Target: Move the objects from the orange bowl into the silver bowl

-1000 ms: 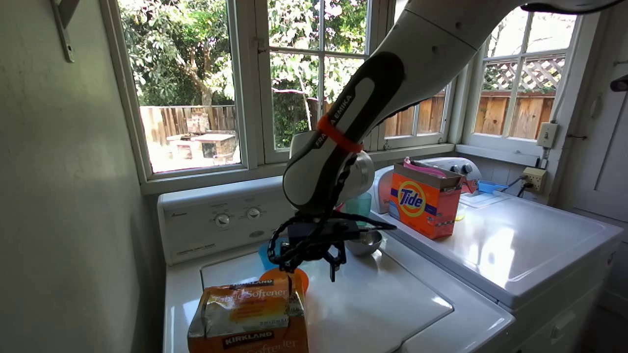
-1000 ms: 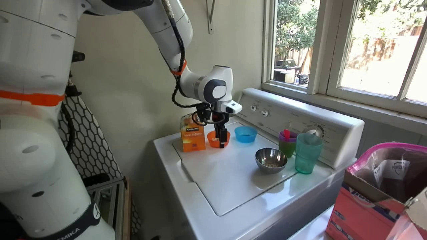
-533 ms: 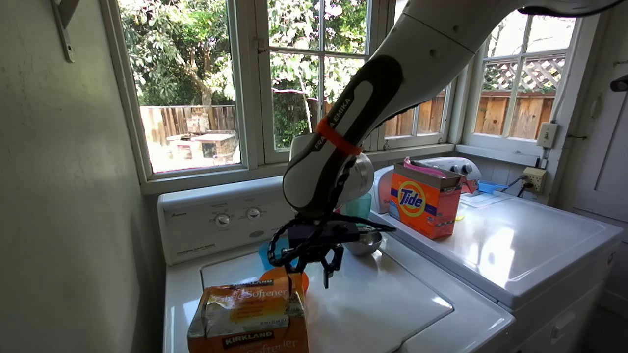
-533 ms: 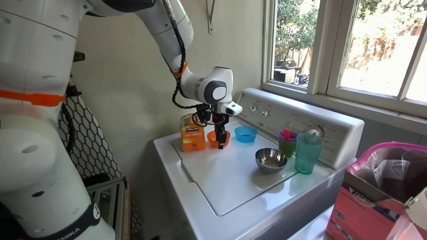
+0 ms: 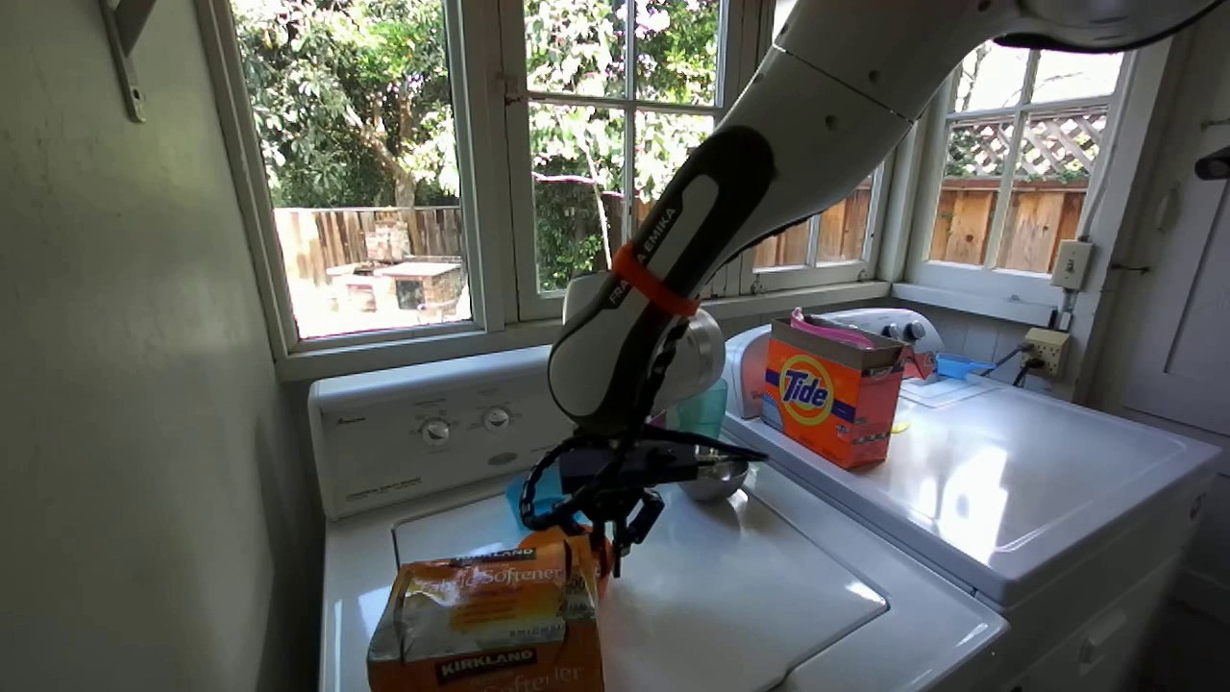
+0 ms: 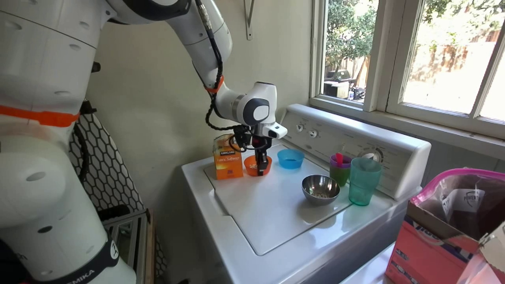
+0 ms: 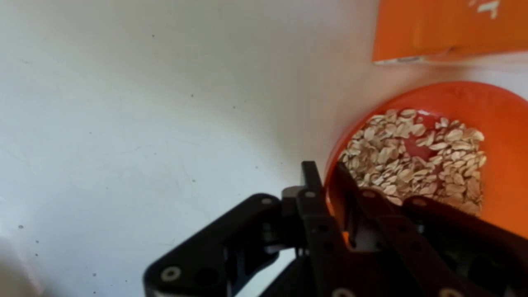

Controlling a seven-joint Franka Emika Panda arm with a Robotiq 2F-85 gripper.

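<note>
The orange bowl [image 7: 505, 140] holds pale oat flakes [image 7: 460, 177] and sits upright on the white washer lid. My gripper [image 7: 328, 175] straddles its near rim: one finger outside the wall, the other inside over the oats, with the rim pinched in the narrow gap. In an exterior view the gripper [image 6: 261, 172] points straight down at the orange bowl [image 6: 251, 169]. The silver bowl [image 6: 315, 201] stands apart on the same lid, with some light flakes at its bottom. Part of the orange bowl is hidden behind the softener box in an exterior view.
The fabric softener box [image 6: 229, 163] stands close beside the orange bowl. A light-blue bowl [image 6: 290, 159] is on its other side. A teal cup [image 6: 365, 181] and a purple and green cup [image 6: 340, 175] stand behind the silver bowl. A Tide box [image 5: 831, 404] is on the neighbouring machine.
My gripper has come down slightly and its fingers have closed from wide apart onto the orange bowl's rim. The orange bowl has shifted a little.
</note>
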